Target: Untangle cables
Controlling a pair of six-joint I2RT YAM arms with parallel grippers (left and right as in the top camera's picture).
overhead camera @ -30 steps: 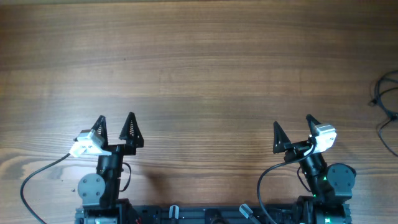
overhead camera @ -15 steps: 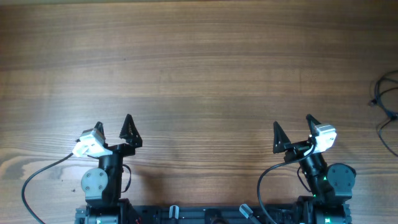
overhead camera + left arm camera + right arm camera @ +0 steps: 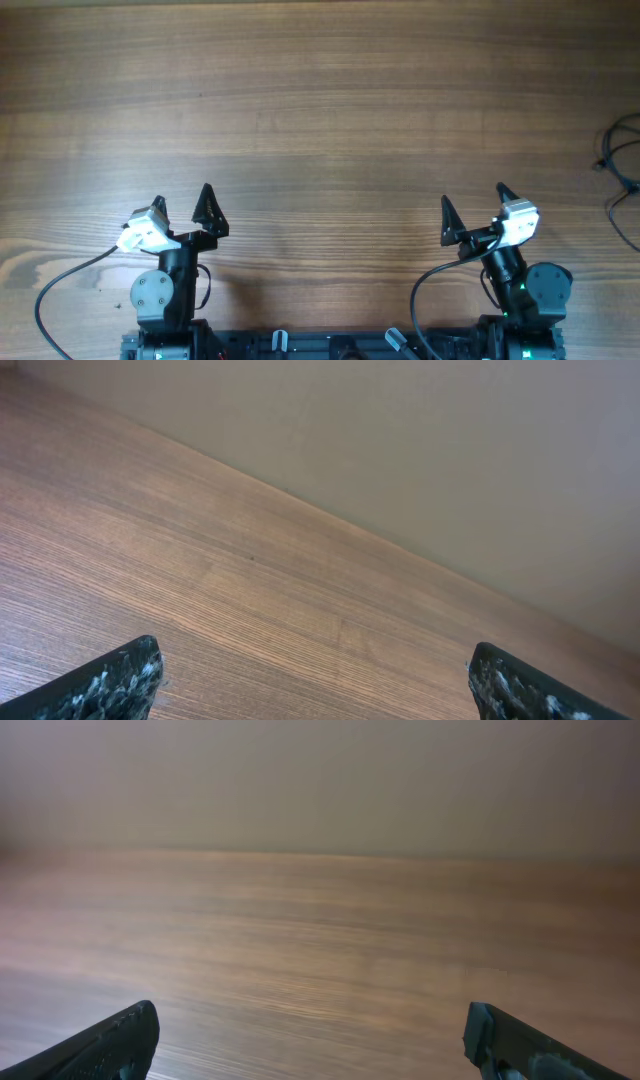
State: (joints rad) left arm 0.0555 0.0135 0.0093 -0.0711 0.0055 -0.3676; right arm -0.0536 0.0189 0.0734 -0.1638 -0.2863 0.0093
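Observation:
The cables point(image 3: 622, 178) are thin dark loose loops at the far right edge of the wooden table, partly cut off by the overhead view. My left gripper point(image 3: 181, 205) is open and empty near the front left. My right gripper point(image 3: 474, 207) is open and empty near the front right, well left of the cables. In the left wrist view the fingertips point(image 3: 310, 672) are spread wide over bare wood. In the right wrist view the fingertips point(image 3: 315, 1035) are also wide apart over bare wood. No cable shows in either wrist view.
The wooden table point(image 3: 320, 110) stretches away from both arms. A plain wall point(image 3: 450, 450) rises behind the table's far edge. The arm bases and their thick black wires point(image 3: 60, 290) sit along the front edge.
The left gripper has drawn back slightly toward its base and turned a little. The right gripper has shifted very slightly.

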